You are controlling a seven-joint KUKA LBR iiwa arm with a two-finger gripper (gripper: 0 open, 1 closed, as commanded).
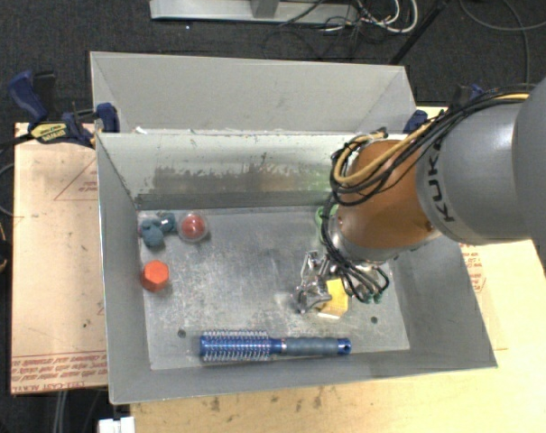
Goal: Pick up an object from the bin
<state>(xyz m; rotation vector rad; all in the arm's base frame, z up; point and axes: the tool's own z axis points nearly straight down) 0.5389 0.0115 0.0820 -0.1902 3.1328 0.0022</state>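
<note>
Where gripper [310, 292] hangs low, small yellow block [335, 305] lies beside; spread or pinching, cannot tell.

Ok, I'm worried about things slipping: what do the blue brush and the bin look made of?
The blue brush looks like plastic: even saturated blue, slight sheen on the handle; the bristle material I cannot tell. The bin looks like bare grey sheet metal, matte, its floor scuffed and scratched.
</note>
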